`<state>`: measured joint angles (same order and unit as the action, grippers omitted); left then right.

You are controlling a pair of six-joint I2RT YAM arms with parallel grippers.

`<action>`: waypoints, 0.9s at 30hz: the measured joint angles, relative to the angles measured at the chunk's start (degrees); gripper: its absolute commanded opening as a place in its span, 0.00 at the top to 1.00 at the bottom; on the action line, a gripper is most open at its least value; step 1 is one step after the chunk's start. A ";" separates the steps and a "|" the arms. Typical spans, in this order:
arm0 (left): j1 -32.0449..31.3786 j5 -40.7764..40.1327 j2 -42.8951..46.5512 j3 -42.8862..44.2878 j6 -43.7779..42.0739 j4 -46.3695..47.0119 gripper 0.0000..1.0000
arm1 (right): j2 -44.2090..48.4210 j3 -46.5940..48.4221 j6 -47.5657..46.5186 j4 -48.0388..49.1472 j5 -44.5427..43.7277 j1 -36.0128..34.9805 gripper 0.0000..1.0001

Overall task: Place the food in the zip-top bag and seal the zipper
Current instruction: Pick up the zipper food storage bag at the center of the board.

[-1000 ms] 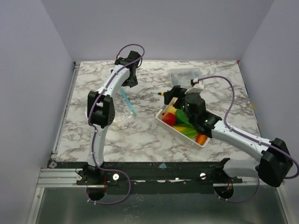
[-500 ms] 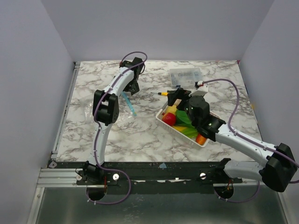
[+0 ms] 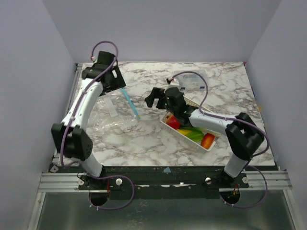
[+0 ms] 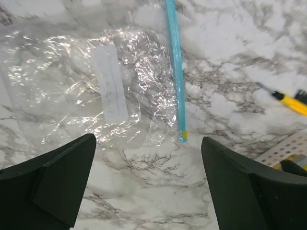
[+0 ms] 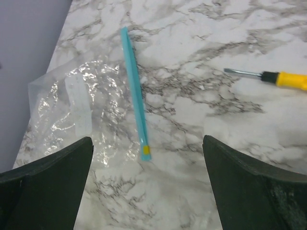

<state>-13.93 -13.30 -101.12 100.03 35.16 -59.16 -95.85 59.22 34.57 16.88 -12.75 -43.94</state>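
As the left hand, apart, is swung to the upper left and the right hand, apart, brought closer, the zip-top bag is exposed, seemingly empty.

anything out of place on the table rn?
One stray: a yellow-handled screwdriver lies loose on the marble between the zipper and the white basket, unrelated to bagging food. The zip-top bag lies flat, crumpled and empty; the food sits in the basket.
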 measured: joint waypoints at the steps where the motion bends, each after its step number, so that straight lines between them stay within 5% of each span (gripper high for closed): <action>1: 1.40 1.79 4.59 -2.67 -0.63 1.79 0.04 | -2.27 2.01 0.09 0.39 0.87 -0.02 0.06; 7: 4.39 13.99 28.20 -20.04 -3.13 11.06 0.01 | -17.64 16.76 0.76 2.32 6.51 -0.24 0.11; 13: 1.55 23.47 37.94 -28.00 -5.49 16.11 0.02 | -30.93 29.73 0.92 0.52 10.01 -1.16 0.19; 16: 0.13 24.41 40.68 -28.50 -7.85 16.94 0.01 | -35.41 34.07 0.92 -0.50 12.31 -1.55 0.27; 27: -6.93 20.17 49.31 -37.59 -14.80 23.21 0.03 | -42.21 40.92 2.05 -1.55 15.58 -1.75 0.22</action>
<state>-20.86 6.87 -51.81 62.43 20.36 -35.94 -138.06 100.14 36.62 15.33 2.83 -45.69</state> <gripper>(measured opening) 0.979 0.786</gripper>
